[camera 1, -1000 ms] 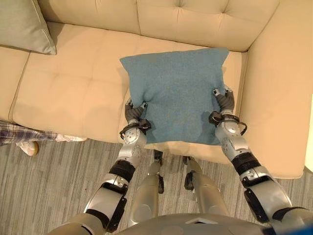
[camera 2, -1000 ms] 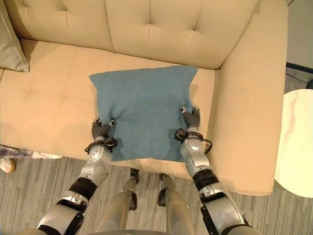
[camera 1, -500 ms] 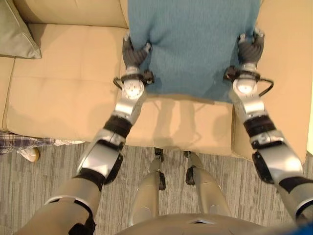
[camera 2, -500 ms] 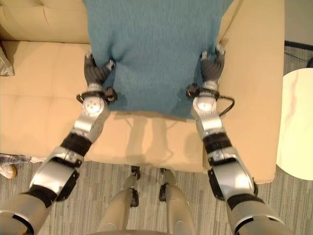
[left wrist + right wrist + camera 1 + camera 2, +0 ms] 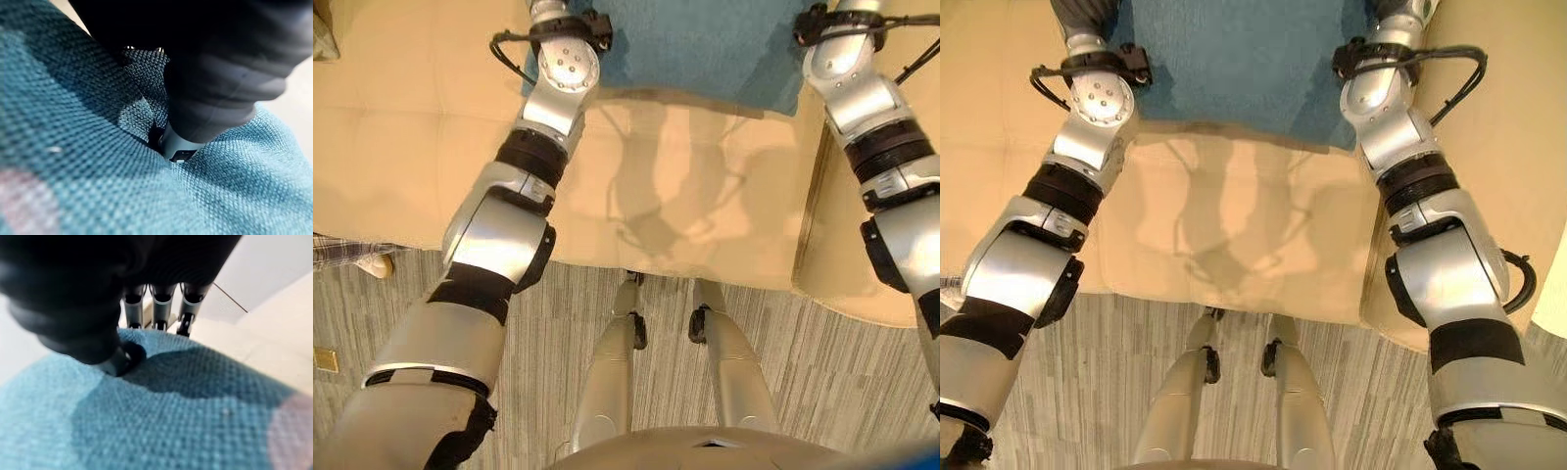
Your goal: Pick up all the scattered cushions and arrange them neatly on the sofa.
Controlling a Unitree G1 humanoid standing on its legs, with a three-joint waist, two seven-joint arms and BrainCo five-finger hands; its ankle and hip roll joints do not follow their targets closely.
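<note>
Nearest to us we are looking down at the grey striped floor, and just beyond it the front edge of the tan sofa, whose seat is spreading out under our outstretched arms. Further out, the blue cushion is sitting over the back part of the seat, its near edge casting a shadow on the leather, with one arm at each side of it. In the left wrist view, our left robot hand is pressing its thumb into the weave so that a fold of cloth is bunching beside it; we are judging it to be pinching the cushion's side. In the right wrist view, our right robot hand is curling its fingers over the far edge while the thumb is digging into the top, so it is grasping the cushion too. The cloth is dimpling easily, so we are expecting a soft, light, floppy thing that is sagging between holds; taking it at two opposite edges is seeming the sound way. We are reading no labels or writing anywhere.
</note>
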